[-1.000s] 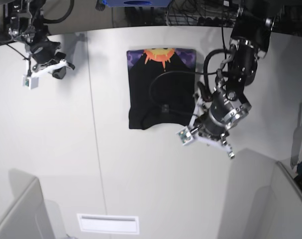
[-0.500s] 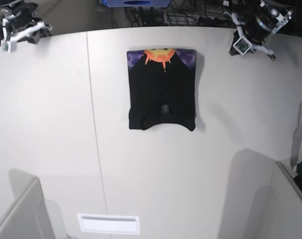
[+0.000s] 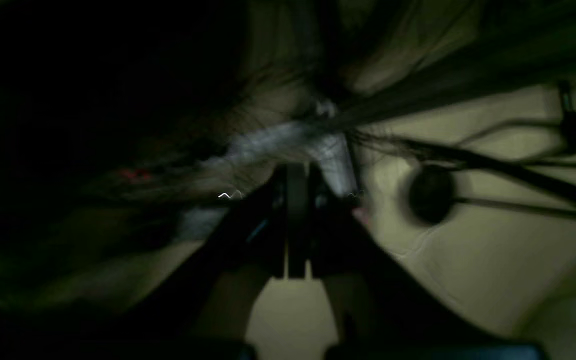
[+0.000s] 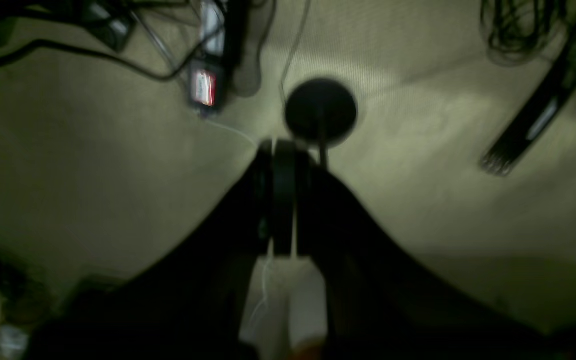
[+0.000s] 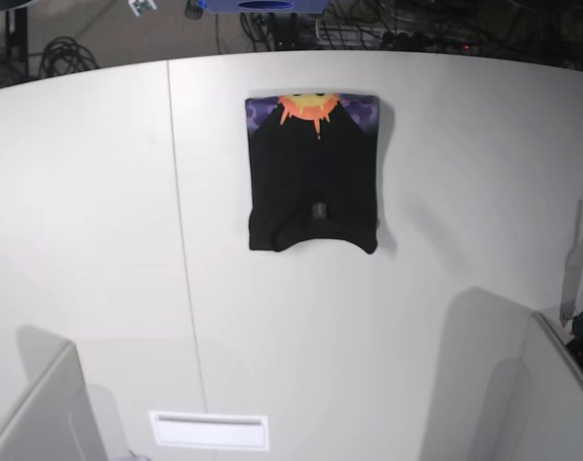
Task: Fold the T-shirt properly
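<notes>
At table (image 5: 99, 240) twelve o'clock: T-shirt (image 5: 313, 182) folded into neat rectangle, fold looks done. Left gripper (image 3: 298, 200), right gripper (image 4: 283, 175) pinched closed, empty, off table.

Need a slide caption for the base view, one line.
Folded black T-shirt lies as a neat rectangle on the white table, sun print at its far edge; neither arm over the table.

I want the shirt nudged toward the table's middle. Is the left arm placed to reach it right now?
Probably not at once. The T-shirt lies alone and unobstructed on the table, but the left gripper is shut, off the table over the floor cables; it must swing back first.
</notes>
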You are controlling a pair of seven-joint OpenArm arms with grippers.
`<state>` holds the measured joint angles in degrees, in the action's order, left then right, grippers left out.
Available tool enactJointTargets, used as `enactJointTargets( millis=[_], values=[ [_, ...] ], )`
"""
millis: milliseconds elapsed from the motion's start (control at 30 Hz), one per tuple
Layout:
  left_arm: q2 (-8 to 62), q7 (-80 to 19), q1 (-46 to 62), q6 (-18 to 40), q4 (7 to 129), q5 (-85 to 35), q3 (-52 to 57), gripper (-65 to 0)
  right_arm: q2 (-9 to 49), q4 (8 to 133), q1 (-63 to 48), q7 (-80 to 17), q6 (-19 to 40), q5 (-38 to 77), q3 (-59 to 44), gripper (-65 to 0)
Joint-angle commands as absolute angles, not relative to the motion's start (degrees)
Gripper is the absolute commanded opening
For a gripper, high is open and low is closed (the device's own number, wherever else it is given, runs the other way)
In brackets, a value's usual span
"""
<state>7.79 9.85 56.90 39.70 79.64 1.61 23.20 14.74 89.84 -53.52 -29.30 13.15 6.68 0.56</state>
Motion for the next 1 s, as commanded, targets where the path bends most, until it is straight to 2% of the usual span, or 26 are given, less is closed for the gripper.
enactJointTargets(
  millis=[0, 133, 300, 400, 467, 567, 767, 967],
  values=[
    [8.2, 11.7, 56.2, 40.0, 75.0, 2.9, 22.5, -65.0, 14.4, 86.9, -53.3, -29.2, 13.3, 5.9, 2.1, -65.0],
    [8.8, 17.6, 44.7, 40.0, 50.4, 6.9, 15.7, -65.0, 13.1, 69.2, -45.7, -20.0, 13.0, 5.8, 7.9, -65.0],
    [12.5, 21.8, 26.6, 32.7, 18.2, 10.4, 5.8, -65.0, 8.0, 41.3, -34.3, -8.8, 12.9, 5.8, 8.8, -65.0],
    [13.1, 21.9, 16.3, 27.5, 2.5, 13.8, -3.5, -65.0, 5.2, 18.2, -24.9, 4.5, 13.0, 5.7, 8.8, -65.0],
    [13.1, 21.9, 14.7, 24.0, 0.9, 14.3, -7.4, -65.0, 3.6, 7.5, -20.9, 14.5, 13.0, 5.6, 8.8, -65.0],
    [12.9, 21.7, 14.5, 20.2, 4.5, 14.3, -8.9, -65.0, 2.7, 3.4, -18.9, 23.0, 13.0, 5.5, 8.9, -65.0],
    [12.6, 21.8, 14.3, 19.7, 5.8, 14.2, -8.8, -65.0, 2.8, 7.3, -18.1, 20.2, 13.0, 5.5, 8.9, -65.0],
    [9.2, 22.0, 14.5, 19.6, 5.8, 10.8, -7.1, -65.0, 3.9, 8.0, -17.9, 20.1, 13.0, 5.4, 9.0, -65.0]
  ],
)
